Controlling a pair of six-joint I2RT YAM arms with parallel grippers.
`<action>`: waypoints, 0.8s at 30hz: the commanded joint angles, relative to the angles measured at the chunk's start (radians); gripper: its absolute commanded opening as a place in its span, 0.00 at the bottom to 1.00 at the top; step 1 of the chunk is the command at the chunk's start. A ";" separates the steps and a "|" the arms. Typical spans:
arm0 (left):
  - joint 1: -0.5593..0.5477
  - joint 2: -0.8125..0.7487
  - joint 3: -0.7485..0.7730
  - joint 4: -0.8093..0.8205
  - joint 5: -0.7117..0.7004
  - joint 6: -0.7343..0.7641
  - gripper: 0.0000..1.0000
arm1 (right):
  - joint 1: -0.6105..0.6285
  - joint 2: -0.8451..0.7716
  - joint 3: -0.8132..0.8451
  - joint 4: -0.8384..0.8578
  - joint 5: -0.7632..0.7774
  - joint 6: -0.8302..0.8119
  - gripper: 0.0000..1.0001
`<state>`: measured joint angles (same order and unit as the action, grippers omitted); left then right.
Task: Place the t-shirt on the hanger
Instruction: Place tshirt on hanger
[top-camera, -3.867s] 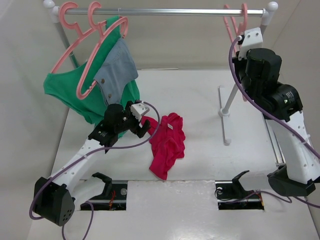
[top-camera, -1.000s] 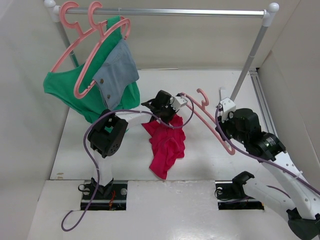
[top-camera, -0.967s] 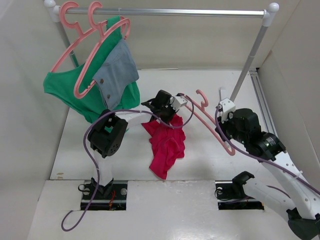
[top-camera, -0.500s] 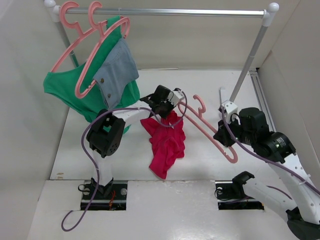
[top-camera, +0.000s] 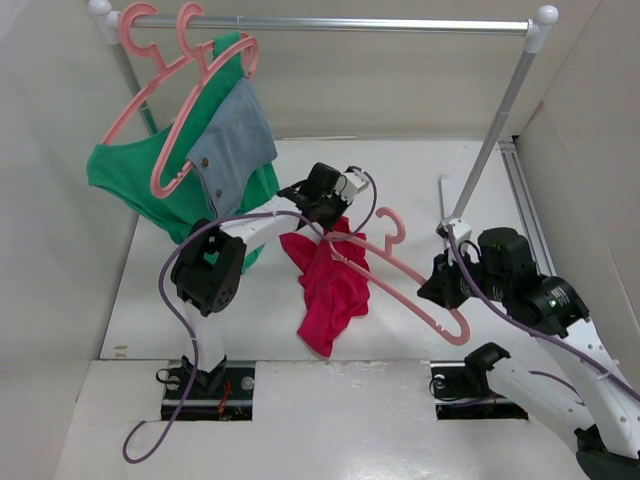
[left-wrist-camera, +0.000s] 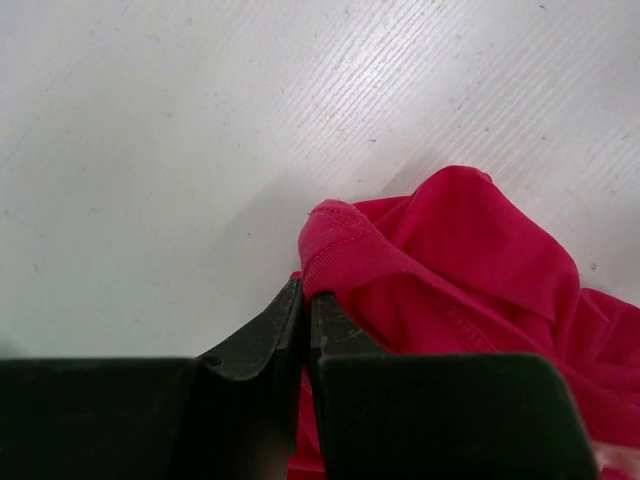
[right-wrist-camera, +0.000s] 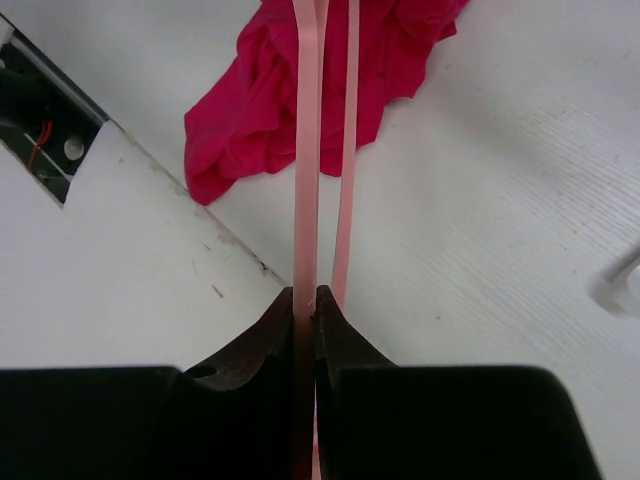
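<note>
Your left gripper (left-wrist-camera: 305, 298) is pinched tight on a hem of the t-shirt (top-camera: 335, 290), which lies crumpled in the middle of the table (top-camera: 420, 180). Your right gripper (right-wrist-camera: 306, 300) is clamped on the hanger (top-camera: 405, 275), held slanting with its far end over the t-shirt.

The white table (top-camera: 400, 180) bears the crumpled t-shirt (top-camera: 335, 295) and a rack's foot (top-camera: 443, 195).

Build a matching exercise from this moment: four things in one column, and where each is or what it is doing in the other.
1 t-shirt
2 hanger
3 left gripper
4 green garment

A hangs from the rail
B clamped in the right gripper
C shut on a red hem
D heaped on the table

Pairs: 1-D, 2-B, 3-C, 4-A
</note>
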<state>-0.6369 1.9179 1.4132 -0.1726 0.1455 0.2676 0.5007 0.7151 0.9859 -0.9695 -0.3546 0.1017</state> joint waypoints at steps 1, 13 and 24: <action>0.006 -0.063 0.062 -0.011 0.031 -0.024 0.00 | 0.009 -0.036 -0.035 0.113 -0.069 0.050 0.00; 0.006 -0.132 0.179 -0.188 0.051 -0.016 0.00 | 0.009 0.015 -0.026 0.131 0.111 0.112 0.00; -0.015 -0.152 0.260 -0.214 0.124 -0.042 0.00 | 0.009 0.015 -0.022 0.204 0.194 0.132 0.00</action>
<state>-0.6357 1.8172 1.5631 -0.3782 0.1917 0.2581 0.5053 0.7387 0.9760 -0.8974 -0.1909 0.2070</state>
